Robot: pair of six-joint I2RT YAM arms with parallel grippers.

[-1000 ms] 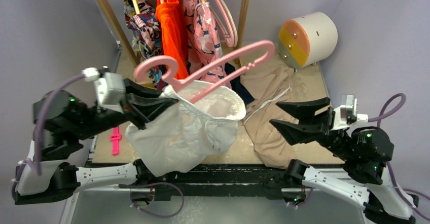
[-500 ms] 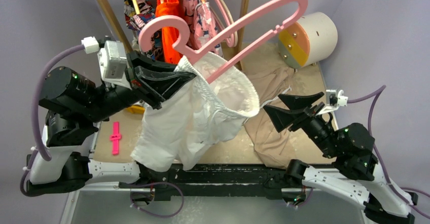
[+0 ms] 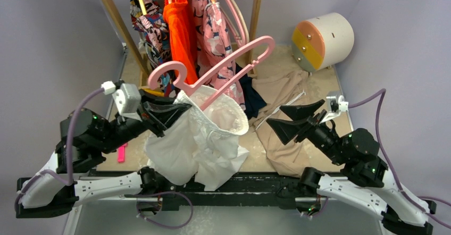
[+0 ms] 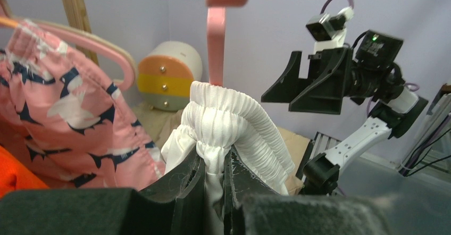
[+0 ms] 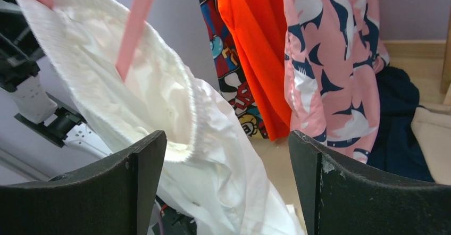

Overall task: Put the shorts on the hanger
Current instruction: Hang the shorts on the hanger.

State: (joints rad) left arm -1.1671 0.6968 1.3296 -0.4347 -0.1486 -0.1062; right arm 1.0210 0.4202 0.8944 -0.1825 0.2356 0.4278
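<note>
The white shorts hang in the air over the table's near edge, their gathered waistband gaping open. My left gripper is shut on the waistband's left side, the fabric bunched between its fingers. The pink hanger sticks up and to the right out of the waistband, with one arm down inside the shorts and its hook at the upper left. My right gripper stands open just right of the shorts and apart from them, with nothing between its fingers.
A wooden rack at the back holds a comic-print garment, an orange one and a pink patterned one. A tan garment and navy cloth lie on the table. A round cream drawer unit stands at the back right, and a pink clip lies at the left.
My left arm swung the shorts and hanger up, then back down. My right gripper opened wider and moved left towards the shorts.
</note>
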